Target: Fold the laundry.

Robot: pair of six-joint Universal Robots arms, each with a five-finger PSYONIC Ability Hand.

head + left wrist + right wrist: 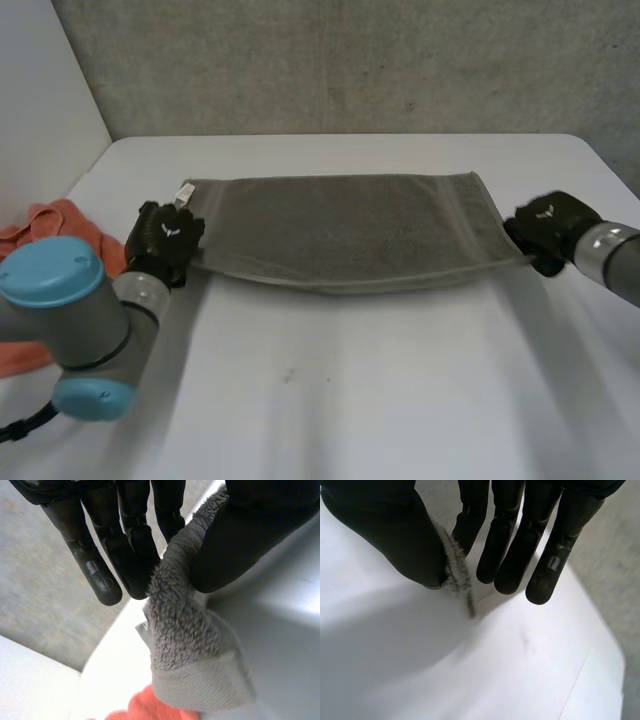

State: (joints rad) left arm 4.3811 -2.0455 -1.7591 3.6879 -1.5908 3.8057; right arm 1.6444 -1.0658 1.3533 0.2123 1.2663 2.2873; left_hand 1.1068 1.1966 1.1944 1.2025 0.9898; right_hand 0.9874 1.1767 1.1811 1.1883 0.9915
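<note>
With left hand (165, 236) and right hand (548, 226) fingers (507, 550) pinching both short ends of the grey towel (340, 228), pull tight, lift level, and line up the edges.

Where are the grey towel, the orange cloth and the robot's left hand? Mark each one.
grey towel (340, 225), head view, on the middle of its upper layer.
orange cloth (62, 222), head view, on its upper folds.
left hand (165, 238), head view, on the back of the hand, at the towel's corner.

Grey terry towel (340, 230) — long strip, taut across the table (350, 400), white tag (185, 192) at one corner.
</note>
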